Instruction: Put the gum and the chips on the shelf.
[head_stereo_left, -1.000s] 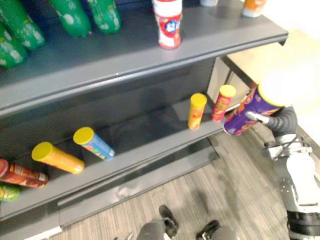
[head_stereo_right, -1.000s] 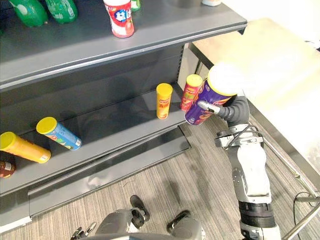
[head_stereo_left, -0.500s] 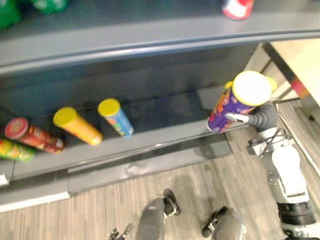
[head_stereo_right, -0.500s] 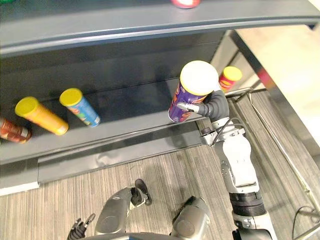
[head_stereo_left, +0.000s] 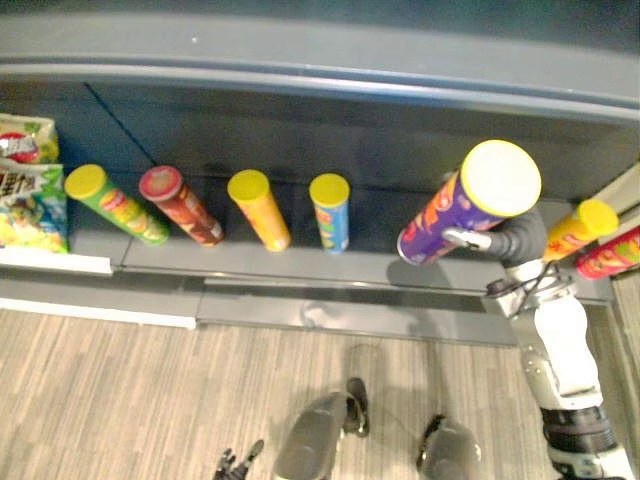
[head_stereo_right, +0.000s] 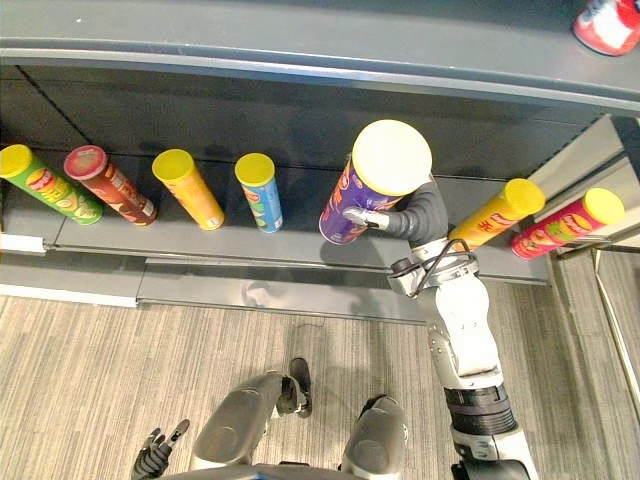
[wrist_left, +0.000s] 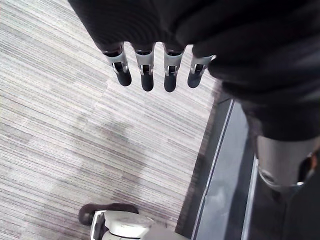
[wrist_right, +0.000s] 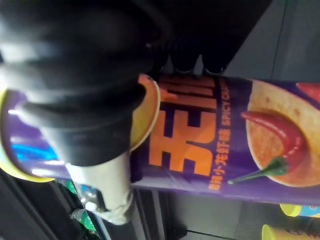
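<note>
seen from above: purple chips can (head_stereo_left: 455, 215) with a pale lid, clamped in the curled fingers and thumb of the right hand (head_stereo_right: 398, 218), right of centre in the frame. base of the can low over the lower shelf (head_stereo_left: 300, 268), in the gap between a blue can (head_stereo_left: 330, 212) and a yellow-orange can (head_stereo_left: 575, 228); unclear whether touching the shelf yet. further left along the shelf, a yellow can (head_stereo_left: 258, 210), a red can (head_stereo_left: 182, 205), a green can (head_stereo_left: 115, 205), and snack bags (head_stereo_left: 25, 190) at the left edge. left hand (wrist_left: 145, 72) idle over the floor (wrist_left: 60, 125), fingers straight and apart, holding nothing. likely step: setting the chips down. best done by bringing the can upright, lowering straight into the gap, staying clear of both neighbours so as not to topple them, seating the base flat and well back from the shelf's front lip, and loosening the fingers only once settled.
</note>
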